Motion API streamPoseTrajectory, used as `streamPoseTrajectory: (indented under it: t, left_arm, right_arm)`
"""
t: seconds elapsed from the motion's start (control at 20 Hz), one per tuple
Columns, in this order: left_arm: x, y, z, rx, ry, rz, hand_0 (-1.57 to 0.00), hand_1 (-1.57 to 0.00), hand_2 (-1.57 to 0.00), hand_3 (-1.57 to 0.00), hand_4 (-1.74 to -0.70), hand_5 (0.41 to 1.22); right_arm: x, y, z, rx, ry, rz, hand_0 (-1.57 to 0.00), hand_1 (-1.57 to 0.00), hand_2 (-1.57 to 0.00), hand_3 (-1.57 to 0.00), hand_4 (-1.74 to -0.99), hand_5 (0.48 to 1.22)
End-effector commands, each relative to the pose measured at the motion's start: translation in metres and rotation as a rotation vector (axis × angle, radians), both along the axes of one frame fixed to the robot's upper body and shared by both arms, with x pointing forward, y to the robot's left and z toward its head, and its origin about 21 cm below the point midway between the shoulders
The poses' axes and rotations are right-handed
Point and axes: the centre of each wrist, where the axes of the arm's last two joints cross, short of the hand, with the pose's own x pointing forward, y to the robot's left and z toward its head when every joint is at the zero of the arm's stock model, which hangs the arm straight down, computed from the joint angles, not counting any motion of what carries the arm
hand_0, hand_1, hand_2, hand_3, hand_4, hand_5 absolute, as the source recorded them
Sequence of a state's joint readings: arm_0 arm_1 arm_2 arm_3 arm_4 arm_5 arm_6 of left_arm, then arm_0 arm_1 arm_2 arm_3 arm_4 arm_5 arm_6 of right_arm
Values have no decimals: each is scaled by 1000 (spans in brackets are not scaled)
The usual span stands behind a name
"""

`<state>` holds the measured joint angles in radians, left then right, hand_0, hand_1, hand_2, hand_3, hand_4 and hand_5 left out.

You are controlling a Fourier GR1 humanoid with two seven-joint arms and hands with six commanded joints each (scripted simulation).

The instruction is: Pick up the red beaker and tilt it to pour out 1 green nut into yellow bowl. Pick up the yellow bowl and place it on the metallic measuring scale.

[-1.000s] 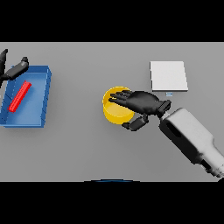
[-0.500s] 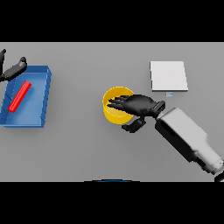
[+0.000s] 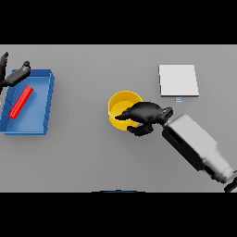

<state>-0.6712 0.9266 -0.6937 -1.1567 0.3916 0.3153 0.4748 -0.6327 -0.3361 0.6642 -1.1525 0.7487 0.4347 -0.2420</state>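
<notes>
Two containers sit on the grey table (image 3: 92, 162) before us: a yellow bowl (image 3: 121, 104) near the middle and a blue tray (image 3: 41, 125) at the far left, well apart from each other. Our right hand (image 3: 144, 116) lies over the bowl's near right rim, its fingers (image 3: 124, 114) curled across the rim and into the bowl while the thumb reaches under the outer wall, so we read it as gripping the bowl. The part of the bowl's inside that shows is plain yellow (the hand hides the rest, so we cannot tell what may lie beneath it). The bowl appears to rest on the table, though we cannot be sure it is not slightly raised.

Inside the blue tray lies a red beaker (image 3: 21, 101), on its side and set at a slant, toward the tray's left half. Our left hand (image 3: 14, 76) shows at the upper left corner of the tray, fingers loosely spread, holding nothing and clear of the beaker.

Beyond and to the right of the bowl sits the flat pale scale (image 3: 178, 80), apart from the bowl and hand.
</notes>
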Motion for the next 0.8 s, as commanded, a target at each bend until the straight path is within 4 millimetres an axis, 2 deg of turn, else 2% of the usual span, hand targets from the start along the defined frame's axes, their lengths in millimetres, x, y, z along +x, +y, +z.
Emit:
streamPoseTrajectory:
  t: [0.0, 0.05, 0.1, 0.2, 0.3, 0.5, 0.65, 0.75]
  left_arm:
    - [1, 0, 0, -3, 2, 5, 1, 1, 1, 1, -793, 731]
    - [4, 0, 2, 4, 7, 11, 1, 1, 1, 1, -788, 732]
    - [4, 1, 0, 1, 12, 13, 1, 1, 1, 1, -791, 733]
    - [2, 3, 2, 0, -4, 5, 1, 1, 1, 1, -793, 736]
    - [1, 0, -1, 0, 2, 4, 1, 1, 1, 1, -793, 734]
    - [2, 3, 0, 2, 4, 6, 1, 1, 1, 1, -788, 725]
    - [2, 6, 0, 8, 3, 9, 1, 1, 1, 1, -783, 727]
    - [0, 3, -1, 10, -11, -1, 1, 1, 1, 1, -785, 729]
  right_arm:
    - [2, 0, -1, -1, -8, 12, -630, -509, -481, -650, -1473, 1044]
    - [0, 1, 1, -7, -7, 5, -780, -649, -590, -834, -1469, 1079]
    - [0, 1, 2, -8, 1, 4, -938, -806, -787, -978, -1521, 1108]
    - [1, 0, 4, -8, 6, 12, -1166, -1081, -1069, -1030, -1594, 1148]
    - [0, 1, 6, -12, 12, 12, -1312, -1258, -1250, -1089, -1642, 1175]
    - [3, -2, 15, -30, -20, -28, -1465, -1443, -1439, -1212, -1692, 1202]
    - [3, -10, 32, -8, -12, -21, -1517, -1505, -1504, -1350, -1711, 1211]
    - [2, -11, 42, 10, -14, -31, -1536, -1529, -1528, -1356, -1717, 1215]
